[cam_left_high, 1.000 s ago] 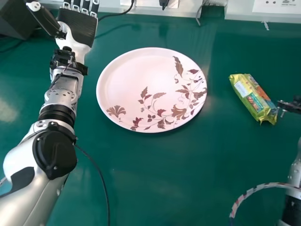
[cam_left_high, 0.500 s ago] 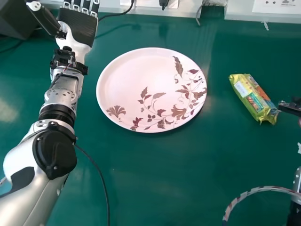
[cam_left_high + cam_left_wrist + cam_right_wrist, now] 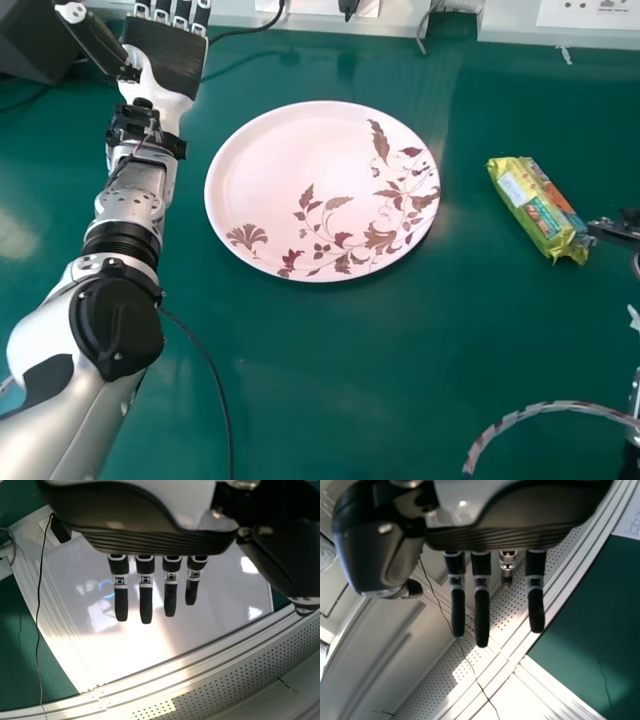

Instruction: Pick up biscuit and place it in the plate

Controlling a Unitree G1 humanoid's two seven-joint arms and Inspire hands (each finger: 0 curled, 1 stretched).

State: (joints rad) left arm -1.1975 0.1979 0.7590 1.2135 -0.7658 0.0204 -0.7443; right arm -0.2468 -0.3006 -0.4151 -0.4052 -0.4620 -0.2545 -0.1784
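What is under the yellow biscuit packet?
The biscuit packet seems to lie right on the green table, which shows around its edges. The spot beneath is covered, so I can't tell if anything small is there.

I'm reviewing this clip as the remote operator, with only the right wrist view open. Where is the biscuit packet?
Observer: In the head view, the biscuit packet lies on the green table, to the right of the plate.
Operator: How is it turned?
Observer: Slantwise, with its nearer end farther right than its far end.
Operator: And the left hand?
Observer: The left hand is up near the table's far edge, left of the plate.
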